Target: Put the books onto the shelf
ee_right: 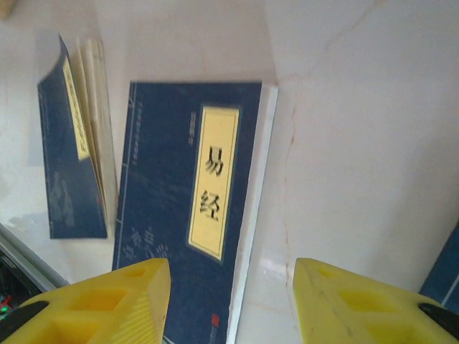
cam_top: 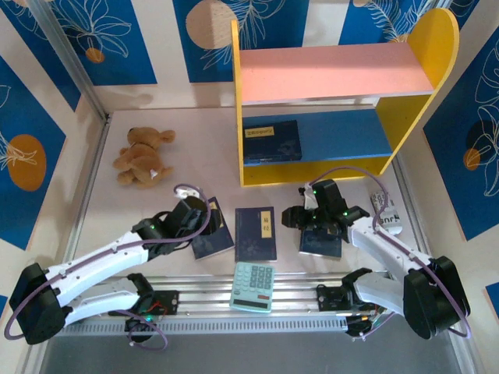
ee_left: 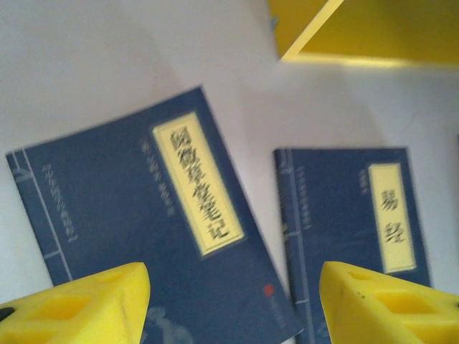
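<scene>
One book point(cam_top: 270, 141) lies on the shelf's point(cam_top: 327, 70) lower board. Three more books point(cam_top: 255, 232) remain on the surface point(cam_top: 117, 210). Both pairs of jaws stand apart, holding nothing.

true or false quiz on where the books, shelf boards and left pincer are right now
1. A book lies on the blue lower board: true.
2. The pink top board holds a book: false, nothing lies on it.
3. The calculator lies nearer the arm bases than the middle book: true.
4. The left pincer is shut on a book: false, it stands open over the left book.
5. The toy bear sits on the shelf: false, it lies on the table.
</scene>
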